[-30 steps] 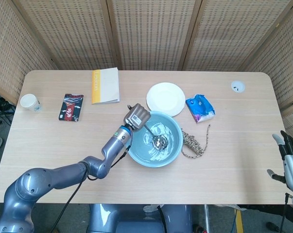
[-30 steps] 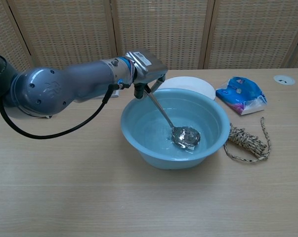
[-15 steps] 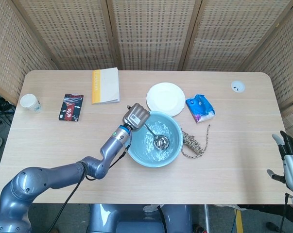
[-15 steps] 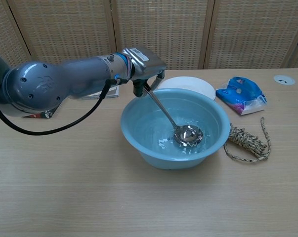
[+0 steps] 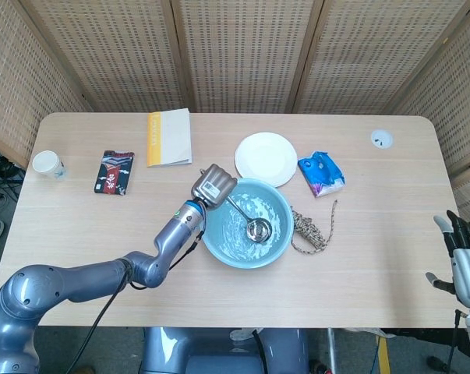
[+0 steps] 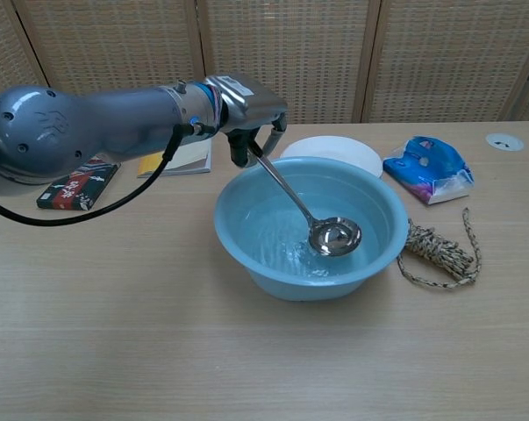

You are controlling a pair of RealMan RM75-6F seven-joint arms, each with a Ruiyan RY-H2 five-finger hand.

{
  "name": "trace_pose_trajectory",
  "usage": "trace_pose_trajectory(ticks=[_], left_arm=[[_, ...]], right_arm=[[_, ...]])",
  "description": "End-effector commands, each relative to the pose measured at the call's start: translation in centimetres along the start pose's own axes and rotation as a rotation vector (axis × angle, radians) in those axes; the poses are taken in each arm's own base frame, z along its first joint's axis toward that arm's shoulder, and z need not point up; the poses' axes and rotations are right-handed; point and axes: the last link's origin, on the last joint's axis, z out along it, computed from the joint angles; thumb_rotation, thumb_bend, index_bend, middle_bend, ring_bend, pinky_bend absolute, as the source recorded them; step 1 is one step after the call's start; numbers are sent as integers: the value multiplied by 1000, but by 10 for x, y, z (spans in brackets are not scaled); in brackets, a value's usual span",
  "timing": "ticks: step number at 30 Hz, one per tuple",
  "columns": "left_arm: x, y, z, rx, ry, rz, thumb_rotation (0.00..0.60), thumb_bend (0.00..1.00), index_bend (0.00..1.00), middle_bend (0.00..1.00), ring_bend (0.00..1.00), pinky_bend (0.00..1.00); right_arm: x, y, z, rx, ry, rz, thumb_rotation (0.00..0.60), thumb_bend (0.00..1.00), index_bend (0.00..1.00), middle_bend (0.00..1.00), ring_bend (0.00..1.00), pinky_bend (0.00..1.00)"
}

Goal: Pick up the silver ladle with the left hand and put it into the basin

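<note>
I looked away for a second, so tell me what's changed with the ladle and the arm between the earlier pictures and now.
The left hand has barely moved, rising only slightly at the basin rim, still gripping the silver ladle by its handle. The ladle's bowl has shifted toward the basin's right wall and looks slightly higher. The basin, white plate, rope and right hand stayed put.
</note>
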Motion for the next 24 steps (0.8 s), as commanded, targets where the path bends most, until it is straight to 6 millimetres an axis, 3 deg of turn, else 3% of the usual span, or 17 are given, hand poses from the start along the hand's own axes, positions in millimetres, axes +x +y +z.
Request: trace_pose_trajectory(ticks=[1,24], left_arm=[[5,-5,-2,13,-5,-25,600,579,1000,1000,1000,1000],[64,-19,-14,98,-155,-34,600,598,1000,1000,1000,1000]], right_arm=[[0,0,0,1,-2,-1,600,0,0,0,0,0],[-1,0,0,-12,-4,2,600,0,0,0,0,0]])
